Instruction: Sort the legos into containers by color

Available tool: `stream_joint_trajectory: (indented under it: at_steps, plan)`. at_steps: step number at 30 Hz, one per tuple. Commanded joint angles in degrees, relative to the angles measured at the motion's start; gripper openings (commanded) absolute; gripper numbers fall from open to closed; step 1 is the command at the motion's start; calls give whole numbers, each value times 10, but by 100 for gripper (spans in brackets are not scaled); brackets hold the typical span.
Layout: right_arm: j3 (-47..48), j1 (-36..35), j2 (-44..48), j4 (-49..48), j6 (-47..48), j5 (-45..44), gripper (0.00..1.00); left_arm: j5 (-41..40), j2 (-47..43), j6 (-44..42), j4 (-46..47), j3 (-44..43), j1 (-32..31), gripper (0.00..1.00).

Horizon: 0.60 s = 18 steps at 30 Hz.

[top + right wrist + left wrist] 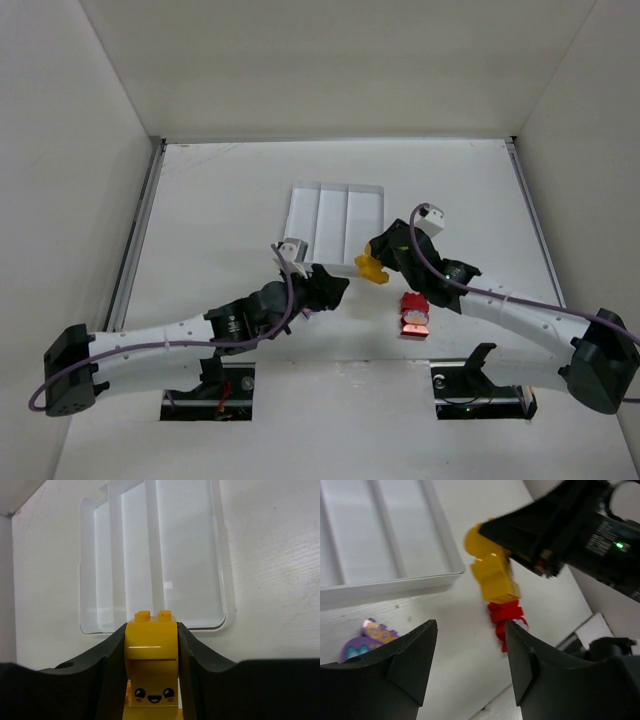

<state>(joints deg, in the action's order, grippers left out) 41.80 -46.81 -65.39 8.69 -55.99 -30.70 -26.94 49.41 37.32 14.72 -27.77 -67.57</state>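
My right gripper (380, 256) is shut on a yellow-orange lego (369, 267) with a smiling face (151, 680) and holds it above the table, just short of the near edge of the white three-compartment tray (300, 215). All three compartments (187, 555) look empty. A red lego (414, 314) lies on the table near the right arm. My left gripper (471, 627) is open and empty, well above the table, with the yellow-orange lego (492, 575) and the red lego (506, 615) ahead of it. A purple lego (365, 640) lies to its left, near the tray's rim (395, 586).
White walls enclose the table on three sides. Metal rails (137, 230) run along the left and right edges. Both arms reach in close together in front of the tray; the right arm's body (580, 525) hangs just ahead of my left gripper.
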Motion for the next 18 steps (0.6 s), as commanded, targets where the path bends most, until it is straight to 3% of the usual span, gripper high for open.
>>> stream_joint_trajectory:
  at_steps: [1,8,18]
  plan:
    - [49,0,-18,0,-3,-28,30,1,45,-23,118,-34,-49,54]
    - [102,12,-44,7,2,-29,29,-71,144,-53,228,-40,-74,56]
    - [102,13,-36,12,-1,-13,28,-78,191,-72,319,-40,-55,56]
